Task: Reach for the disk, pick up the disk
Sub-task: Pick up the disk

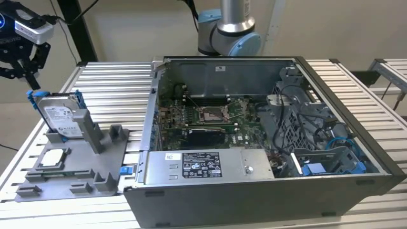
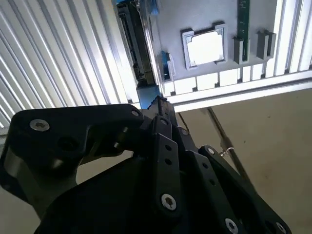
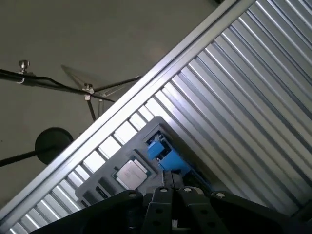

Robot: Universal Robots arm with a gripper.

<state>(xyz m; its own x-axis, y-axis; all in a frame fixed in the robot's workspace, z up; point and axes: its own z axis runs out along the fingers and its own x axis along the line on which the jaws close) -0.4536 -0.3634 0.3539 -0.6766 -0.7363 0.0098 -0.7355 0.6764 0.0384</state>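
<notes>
A slatted aluminium worktop (image 1: 114,81) stands in a plain beige room. It carries an open computer case (image 1: 267,200), and on the exterior view's left a grey tray (image 1: 76,167).

The disk (image 1: 60,117) stands on edge in a slot at the back of that tray, with its label facing the camera and blue rails (image 1: 30,98) up its sides. A square chip (image 1: 52,158) lies flat in a pocket nearer the front, well apart from the disk.

The pincer (image 1: 32,85) hangs over the tray's far corner, just above the top of the disk's rail on the exterior view's left, and holds nothing. In the first wrist view its fingertips (image 3: 164,181) lie side by side, pressed together or nearly so. The blue rail (image 3: 163,155) sits just past them and the chip (image 3: 130,173) to one side. The second wrist view looks down along the pincer (image 2: 157,103) at the disk's dark edge (image 2: 135,44).

This looks like the reach, close to its end, and no grasp has been made. As I judge it, a grasp would need the pincer spread wide enough to straddle the disk's thin edge, centred between the rails, then brought straight down. The tray slot holds the disk upright, so a skewed descent could knock the rail or jam the disk against the slot wall.
</notes>
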